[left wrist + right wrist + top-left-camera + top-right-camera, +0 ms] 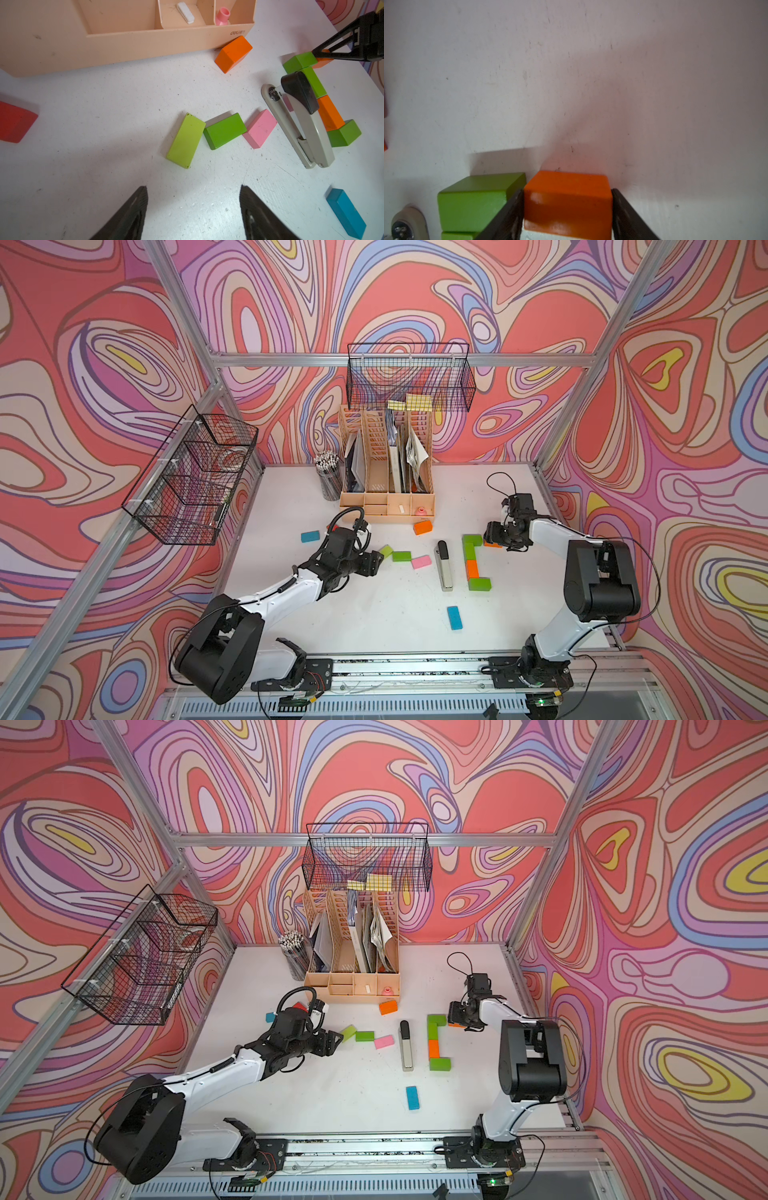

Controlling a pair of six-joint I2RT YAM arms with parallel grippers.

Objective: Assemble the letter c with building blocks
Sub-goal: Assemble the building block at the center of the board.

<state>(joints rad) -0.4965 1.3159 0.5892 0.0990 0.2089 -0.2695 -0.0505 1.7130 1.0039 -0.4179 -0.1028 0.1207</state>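
Between the right jaws — a glossy, round-edged orange brick (568,187)

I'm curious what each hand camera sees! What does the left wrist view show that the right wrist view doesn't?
Only the left wrist view: a flat lime rectangular block, a pink block, a blue block and the beige plastic desk organizer. Only the right wrist view: both fingers of the right gripper clamping an orange rectangular block. Both: that orange block, the green block beside it and the grey-and-black stapler.
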